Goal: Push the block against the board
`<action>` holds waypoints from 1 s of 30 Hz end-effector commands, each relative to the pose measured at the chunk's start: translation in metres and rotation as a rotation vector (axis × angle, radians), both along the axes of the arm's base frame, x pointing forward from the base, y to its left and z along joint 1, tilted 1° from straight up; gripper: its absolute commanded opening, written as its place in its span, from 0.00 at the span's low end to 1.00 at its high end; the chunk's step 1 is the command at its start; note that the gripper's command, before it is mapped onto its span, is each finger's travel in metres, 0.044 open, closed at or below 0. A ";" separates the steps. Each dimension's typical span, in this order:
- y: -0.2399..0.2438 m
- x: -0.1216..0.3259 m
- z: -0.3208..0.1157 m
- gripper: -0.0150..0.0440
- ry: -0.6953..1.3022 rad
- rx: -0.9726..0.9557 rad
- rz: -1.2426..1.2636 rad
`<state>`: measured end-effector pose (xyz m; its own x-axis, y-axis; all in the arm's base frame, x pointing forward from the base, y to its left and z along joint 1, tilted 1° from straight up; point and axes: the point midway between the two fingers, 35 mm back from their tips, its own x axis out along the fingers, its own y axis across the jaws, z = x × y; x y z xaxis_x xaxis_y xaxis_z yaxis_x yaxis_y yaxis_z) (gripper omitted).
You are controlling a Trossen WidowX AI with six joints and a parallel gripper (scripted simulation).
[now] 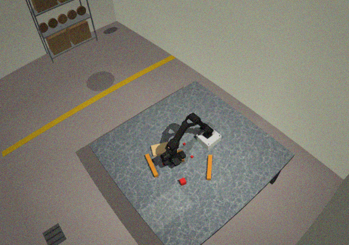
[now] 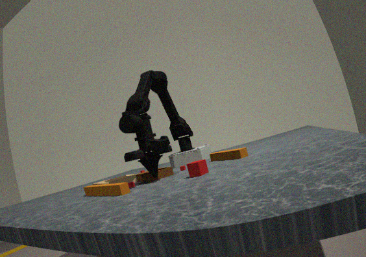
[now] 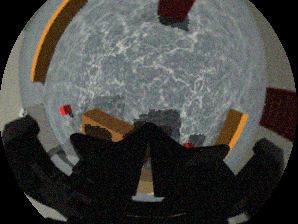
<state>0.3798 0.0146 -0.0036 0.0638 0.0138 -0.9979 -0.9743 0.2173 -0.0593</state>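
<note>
Board (judged to be the pale piece) (image 1: pixel 158 150) (image 2: pixel 121 179) (image 3: pixel 145 190) lies left of the hand (image 1: pixel 172 161) (image 2: pixel 156 177) (image 3: pixel 149 125) in the top view; the hand is clenched, grasping nothing; the likely square block, an orange-brown piece (image 1: pixel 182 159) (image 2: pixel 166 172) (image 3: pixel 107 125), is partly hidden, contact unverified. Outward, left in that view, lies an orange bar (image 1: pixel 151 165) (image 2: pixel 107 189) (image 3: pixel 232 132); lower centre, a red cube (image 1: pixel 182 181) (image 2: pixel 197 168) (image 3: pixel 175 7). Risk: an off-centre push could rotate either part, spoiling flush contact or edge alignment; a low retreat could drag them.
</note>
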 end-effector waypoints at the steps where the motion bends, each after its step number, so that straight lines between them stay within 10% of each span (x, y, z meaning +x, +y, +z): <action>1: 0.004 -0.001 -0.004 0.25 0.016 -0.005 -0.005; 30: 0.041 0.011 0.025 0.25 0.014 0.000 -0.002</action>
